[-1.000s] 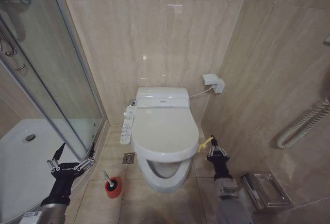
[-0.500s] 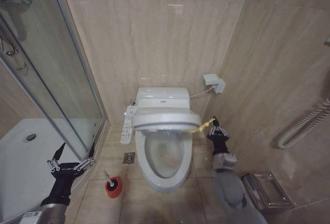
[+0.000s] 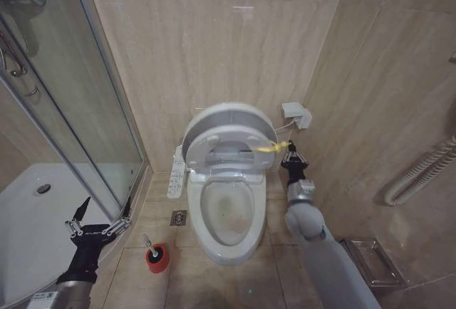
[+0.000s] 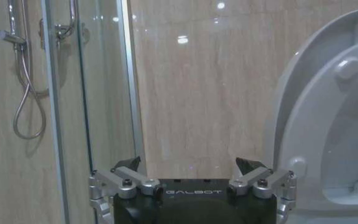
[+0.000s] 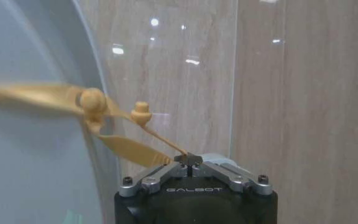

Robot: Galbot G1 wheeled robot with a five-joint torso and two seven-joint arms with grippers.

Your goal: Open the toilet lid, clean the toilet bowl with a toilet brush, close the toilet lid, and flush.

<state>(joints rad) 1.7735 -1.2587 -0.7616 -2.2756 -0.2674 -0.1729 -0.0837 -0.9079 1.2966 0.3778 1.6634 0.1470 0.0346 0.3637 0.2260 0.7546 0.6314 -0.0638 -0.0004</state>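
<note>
The right gripper (image 3: 289, 154) is pressed shut on the yellow tie (image 3: 269, 148), just beside the raised toilet lid (image 3: 228, 125). The lid leans back near the wall, with a white wall box (image 3: 296, 114) close behind the gripper. The left gripper (image 3: 98, 218) waits spread wide by the glass shower door (image 3: 85, 110). The toilet bowl (image 3: 226, 213) is open, with brown stains inside. The toilet brush (image 3: 148, 243) stands in its red cup (image 3: 156, 258) on the floor.

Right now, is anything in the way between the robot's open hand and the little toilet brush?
Nothing visible blocks it. The left gripper hangs open by the shower door, and the toilet brush stands in its red cup on the bare floor tiles just beside it. The right gripper is far off, pinching the lid's yellow tie.
</note>
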